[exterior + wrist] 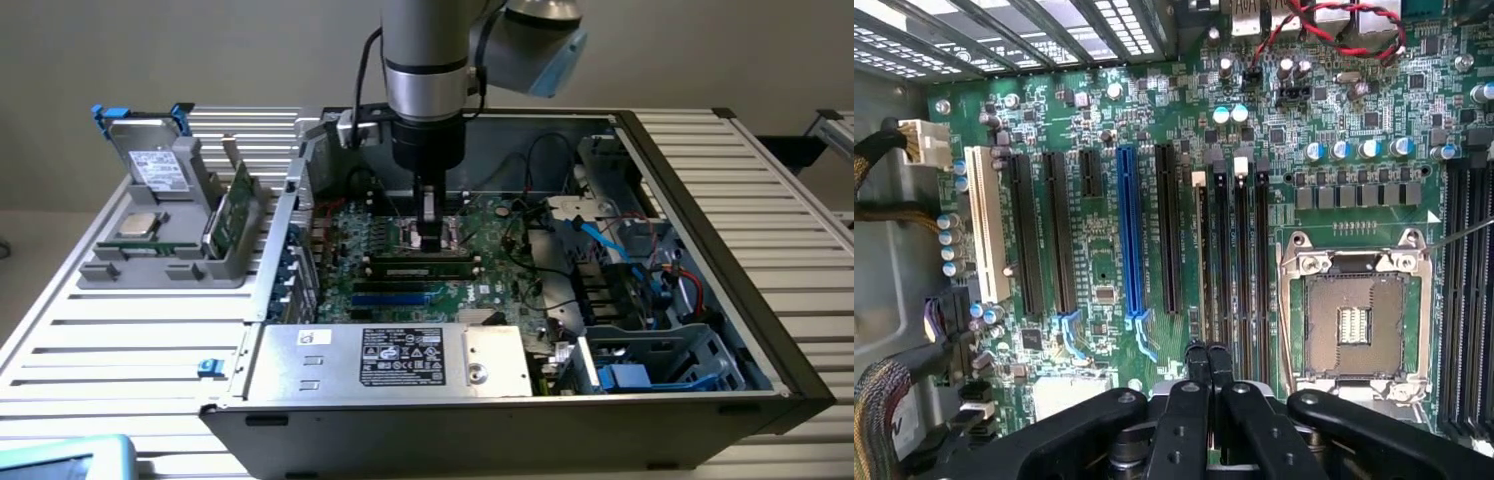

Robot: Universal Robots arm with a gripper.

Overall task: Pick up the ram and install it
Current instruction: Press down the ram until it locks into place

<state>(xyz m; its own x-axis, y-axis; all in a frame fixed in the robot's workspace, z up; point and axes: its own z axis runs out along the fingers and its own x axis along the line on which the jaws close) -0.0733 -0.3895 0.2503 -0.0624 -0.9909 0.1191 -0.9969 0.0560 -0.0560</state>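
Far on the exterior view's left, on the bench (120,350): the ram (238,212), on edge in the grey holder (160,272), just beside the drive box (158,165) and the processor chip (138,224). Not gripped, and well apart from the arm.

Next, the raised case wall (287,230), between holder and motherboard. Likely snag: clipping this edge on any low sideways pass, stick or wrist first.

At the middle, the end effector (430,238), low inside the case, fingertips (1206,360) pressed together on nothing, right above the black memory slots (1239,260). Hazards here, as judged:
1. Knocking a slot latch or the small upright capacitors by drifting lower.
2. Reaching the stick with no gap between the fingers, so pushing it over in the holder instead of taking it.
3. Seating it skewed or with the notch reversed, then forcing it and stressing the board.

Directly behind the fingertips, the open processor socket (1354,325), contacts bare. Easily damaged by a dropped stick or a stray fingertip.

Rightmost, loose blue cable (601,240): a catch point for the wrist.
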